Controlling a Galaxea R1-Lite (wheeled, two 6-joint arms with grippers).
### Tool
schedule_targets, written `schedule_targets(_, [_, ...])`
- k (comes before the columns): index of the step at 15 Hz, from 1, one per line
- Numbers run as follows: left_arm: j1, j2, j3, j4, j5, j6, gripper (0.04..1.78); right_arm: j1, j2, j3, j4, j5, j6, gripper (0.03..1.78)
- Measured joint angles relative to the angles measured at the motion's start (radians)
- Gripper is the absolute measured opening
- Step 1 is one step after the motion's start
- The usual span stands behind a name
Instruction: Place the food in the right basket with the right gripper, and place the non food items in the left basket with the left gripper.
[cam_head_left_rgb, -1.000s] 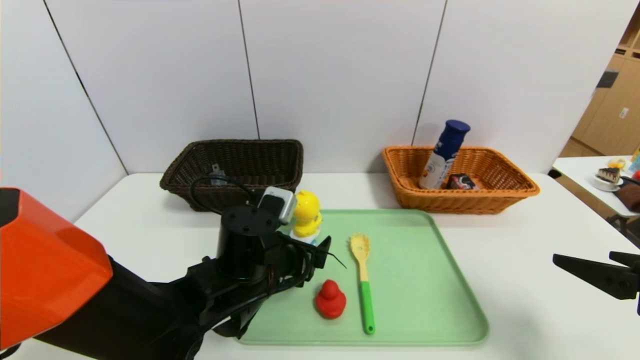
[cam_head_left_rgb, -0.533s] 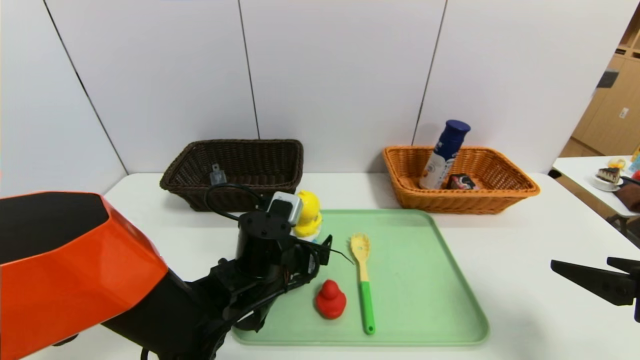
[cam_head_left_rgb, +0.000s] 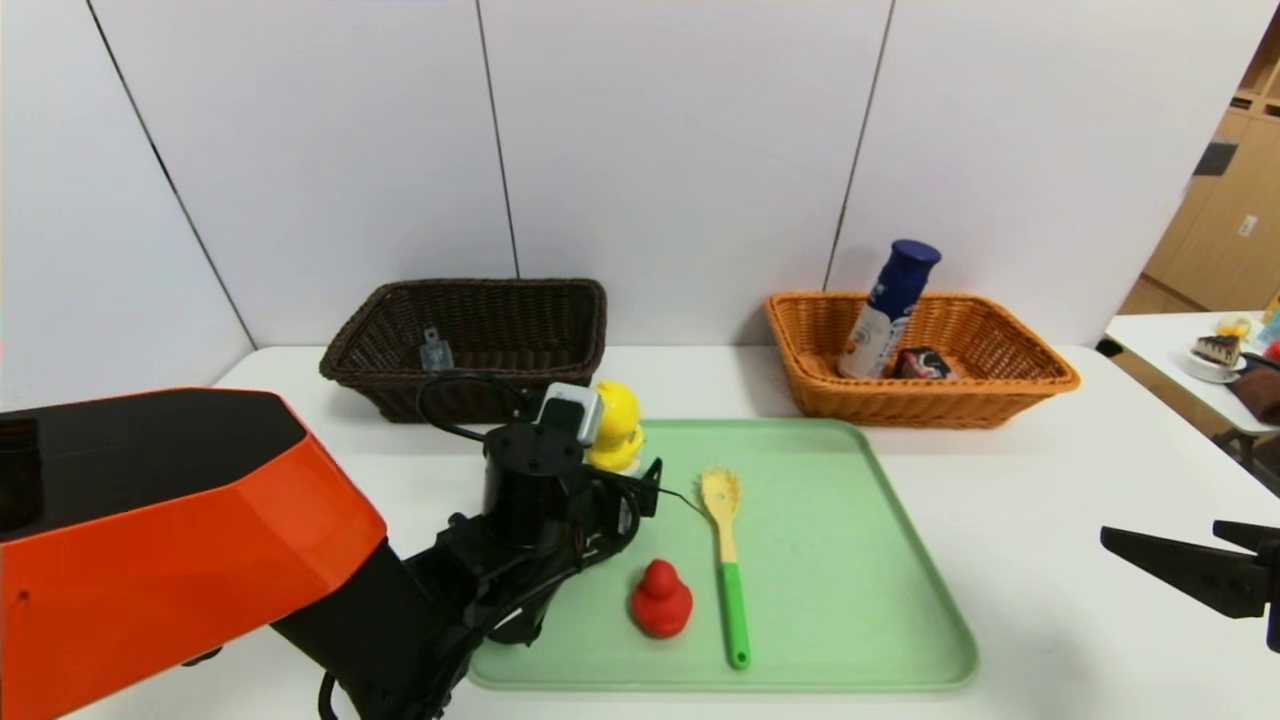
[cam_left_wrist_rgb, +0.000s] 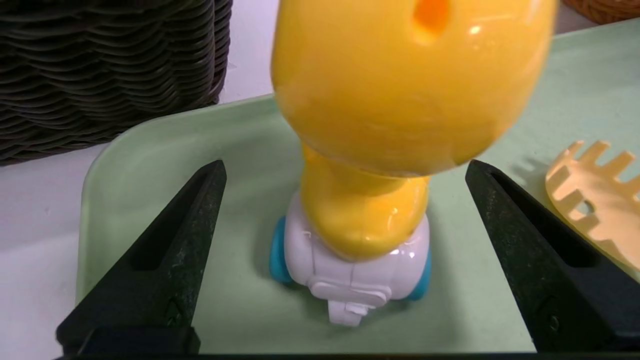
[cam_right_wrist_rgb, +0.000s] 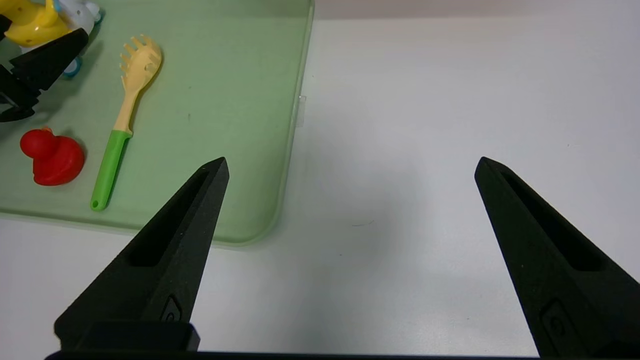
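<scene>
Now the left gripper (cam_left_wrist_rgb: 345, 170) hovers at the far left corner of the green tray (cam_head_left_rgb: 880, 600), its jaws spread wide on either side of the yellow duck toy (cam_left_wrist_rgb: 395, 100), touching neither flank and holding nothing. The toy stands upright on its white-blue wheels. Nearer the tray's front edge sits the small red rubber duck (cam_head_left_rgb: 660, 600), and just beside it lies the yellow pasta fork (cam_head_left_rgb: 728, 560), green handle toward the front. At the table's far edge, the dark brown basket (cam_head_left_rgb: 480, 340) holds the slim grey case (cam_head_left_rgb: 434, 350); the orange basket (cam_head_left_rgb: 900, 350) holds the leaning white bottle (cam_head_left_rgb: 890, 305) and the black carton (cam_head_left_rgb: 922, 362). The right gripper (cam_right_wrist_rgb: 350, 165) hangs fully open and empty over the bare table by its right edge, well apart from the tray.
</scene>
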Motion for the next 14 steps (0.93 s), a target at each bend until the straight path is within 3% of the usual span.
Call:
schedule_targets(12, [0.014, 0.032, -0.045, -0.005, -0.002, 0.003, 1.69, 0.000, -0.002, 0.025, 0.000, 0.001, -0.014, 1.70])
schedule_targets(13, [0.014, 0.032, -0.047, -0.004, -0.003, 0.003, 1.66, 0.000, -0.002, 0.025, 0.000, 0.001, -0.014, 1.70])
schedule_targets(14, [0.014, 0.032, -0.050, -0.004, -0.003, 0.003, 1.47, 0.000, -0.003, 0.026, 0.000, 0.001, -0.014, 1.70])
